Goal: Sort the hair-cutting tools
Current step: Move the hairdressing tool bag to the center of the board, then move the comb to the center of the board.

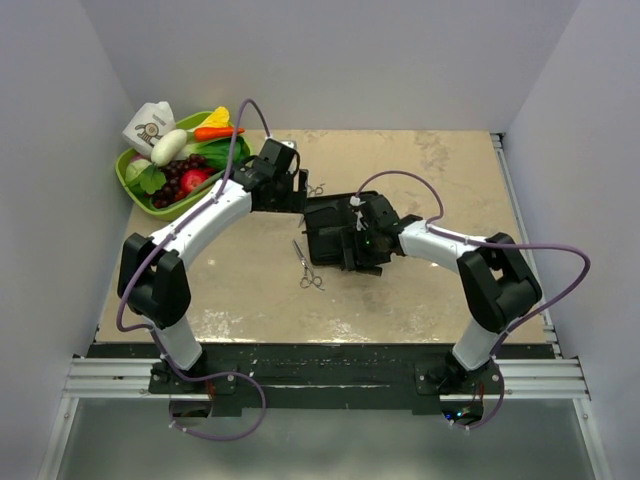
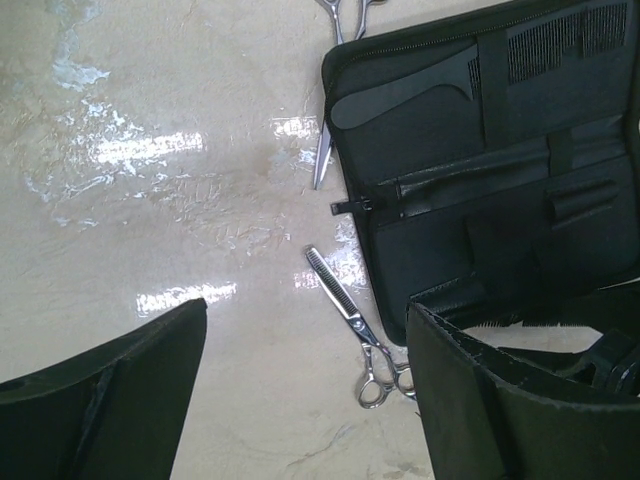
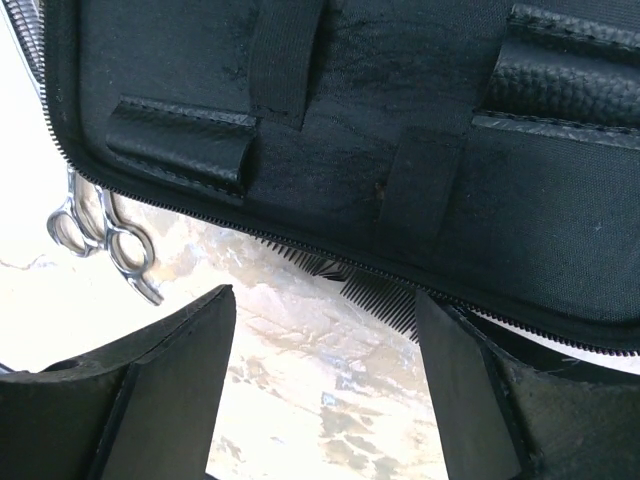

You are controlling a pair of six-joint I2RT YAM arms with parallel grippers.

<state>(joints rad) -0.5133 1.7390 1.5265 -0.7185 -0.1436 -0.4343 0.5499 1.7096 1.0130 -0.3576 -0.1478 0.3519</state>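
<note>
An open flat black case (image 1: 335, 235) lies mid-table. One silver scissors (image 1: 306, 268) lies on the table left of it; a second (image 1: 316, 189) lies by the case's far corner, beside my left gripper (image 1: 292, 188). In the left wrist view a toothed-blade scissors (image 2: 350, 315) lies beside the case (image 2: 500, 200), close to my right finger, and another scissors (image 2: 322, 160) lies further off. My left gripper (image 2: 305, 400) is open and empty. My right gripper (image 3: 320, 390) is open and empty at the case's edge (image 3: 350, 130). Black comb teeth (image 3: 370, 290) stick out from under it. Scissors rings (image 3: 100, 235) show on the left.
A green basket (image 1: 130, 182) of toy fruit and vegetables and a white carton (image 1: 150, 125) stand at the far left corner. A black comb (image 2: 400, 95) is tucked in a pocket inside the case. White walls close in the table on three sides.
</note>
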